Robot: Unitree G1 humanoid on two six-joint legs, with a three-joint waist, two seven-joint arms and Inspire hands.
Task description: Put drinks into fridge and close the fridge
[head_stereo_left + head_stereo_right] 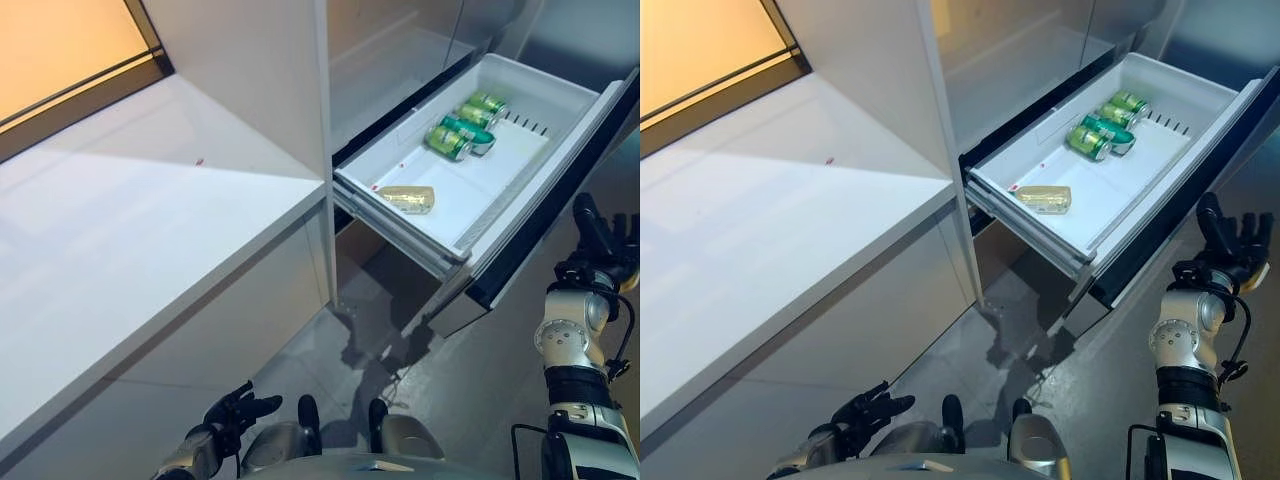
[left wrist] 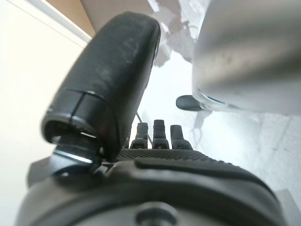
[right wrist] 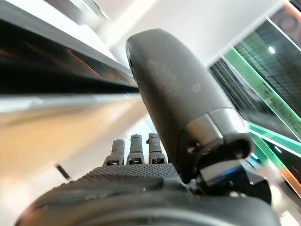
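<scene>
Two empty hands, drawer open

Both of my hands hold nothing. My right hand is raised with fingers straight, just beside the dark front of the open fridge drawer. My left hand hangs low near the floor, fingers loosely spread. Inside the white drawer lie four green cans side by side and a pale bottle on its side nearer me. To my left runs a bare white surface.

Fridge drawer pulled out, green cans inside — bottle too
</scene>
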